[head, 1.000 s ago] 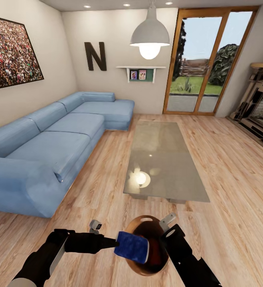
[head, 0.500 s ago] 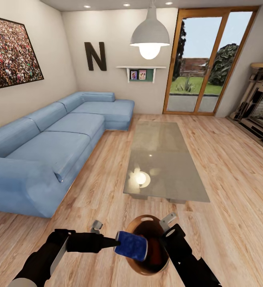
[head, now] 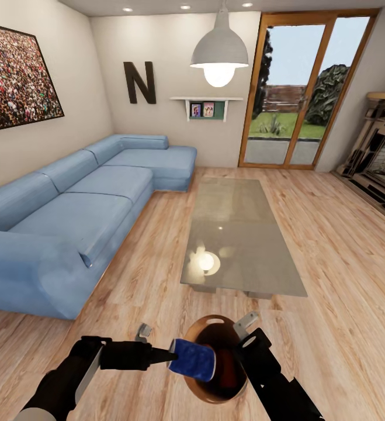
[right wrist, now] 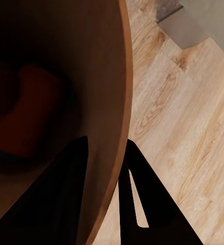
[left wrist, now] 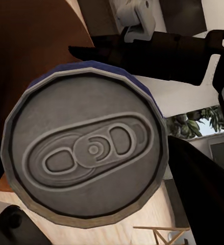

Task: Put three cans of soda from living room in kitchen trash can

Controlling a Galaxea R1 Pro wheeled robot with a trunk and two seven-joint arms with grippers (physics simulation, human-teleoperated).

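At the bottom centre of the head view, the left tool (head: pixel 170 355) pinches the dark blue soda can (head: pixel 194 361), held on its side at the left rim of the trash can (head: pixel 214 321), its silvery end reaching over the opening. In the left wrist view the can's grey lid (left wrist: pixel 86 150) with its pull tab faces the camera, dark fingers (left wrist: pixel 193 184) pressing its sides, the bin's copper-brown inside behind it.

The right tool (head: pixel 243 342) clamps the bin's wall on the right side of the rim; the right wrist view shows one dark finger (right wrist: pixel 66 194) inside the glossy brown wall and the other outside, pressed onto the rim (right wrist: pixel 123 92). Something orange-red (right wrist: pixel 25 117) lies deep in the bin, too dim to make out.

Above, at mid-frame, stands the low glass surface (head: pixel 239 234) on the plank floor (head: pixel 344 280); the blue corner sofa (head: pixel 69 216) fills the left, wood-framed glass doors (head: pixel 303 88) the upper right.
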